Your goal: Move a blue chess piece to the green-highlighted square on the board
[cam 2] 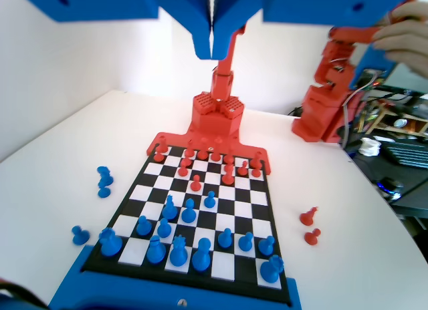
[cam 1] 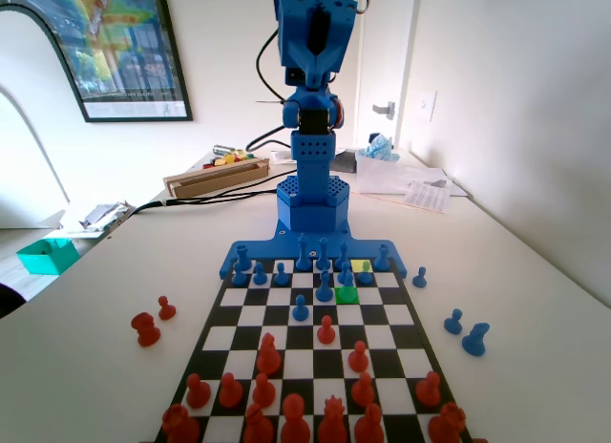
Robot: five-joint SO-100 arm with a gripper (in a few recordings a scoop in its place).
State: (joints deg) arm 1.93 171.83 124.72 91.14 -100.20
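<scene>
Your gripper hangs high at top centre of the wrist view, jaws pressed together and empty, the blue piece sits on the green square at mid-frame, and crowded neighbours risk being toppled on descent.

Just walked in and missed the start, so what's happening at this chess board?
A blue robot arm is raised high over the board, and its gripper hangs shut and empty in the wrist view, well above the pieces. In the fixed view the green-highlighted square holds a blue piece, with another blue chess piece just left of it. The piece on the green square has already been moved there.
</scene>
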